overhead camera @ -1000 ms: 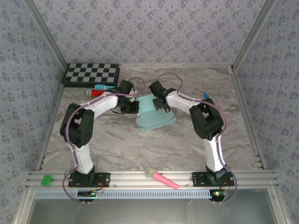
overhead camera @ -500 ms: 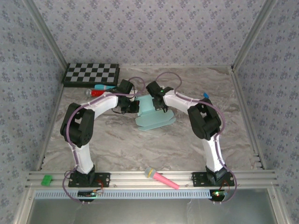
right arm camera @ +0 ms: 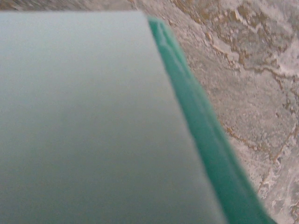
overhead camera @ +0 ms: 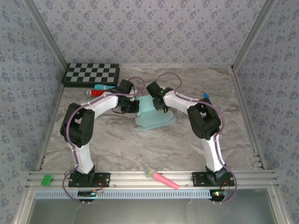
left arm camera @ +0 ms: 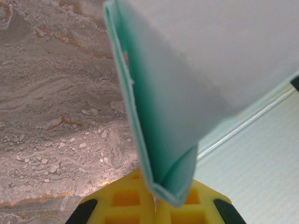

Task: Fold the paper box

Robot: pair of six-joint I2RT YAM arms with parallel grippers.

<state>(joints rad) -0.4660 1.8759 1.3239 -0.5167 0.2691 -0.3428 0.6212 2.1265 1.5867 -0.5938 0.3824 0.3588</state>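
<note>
Marbled grey desk (overhead camera: 117,140) is lying between floral-papered walls, and toward its far middle the paper box (overhead camera: 152,120) is sitting between the two arms. It is showing as pale aqua card, partly folded: a flat lower panel with rounded flaps is resting on the desk while an upright panel is rising at its far edge. Whether anything is lying inside it cannot be told. The left fingers (left arm camera: 117,205), yellow, are pinching a doubled fold of the card, whose inner face is looking a deeper green in the left wrist view. The right fingers (overhead camera: 160,105) are sitting right at the upright panel; how wide they are standing cannot be told. A checkerboard (overhead camera: 91,74) is lying at the far left corner.
</note>
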